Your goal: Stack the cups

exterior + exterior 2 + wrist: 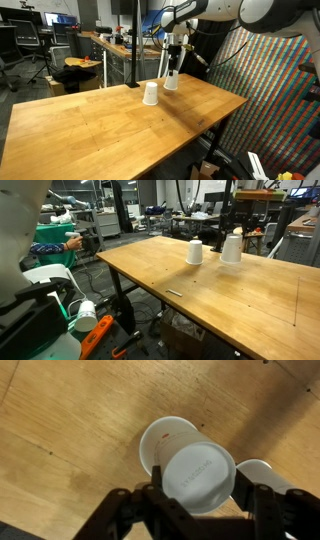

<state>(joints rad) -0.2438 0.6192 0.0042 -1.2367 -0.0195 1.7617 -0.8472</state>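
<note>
Gripper (200,488) partly closed on the held cup (198,472), a white cup carried base-up, fingers against both its sides. Directly beneath is only the bare wooden table (90,130). The other cup (150,94) stands just beside, apart. Judgement: first stacking step in hand. Next move calls for a move over the other cup, a square descent, then release

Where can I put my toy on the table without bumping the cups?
The wide bare stretch of the wooden table on the near side of the lone upside-down white cup is free. It is crowded at the far edge, where the tool sits around the other white cup.
</note>
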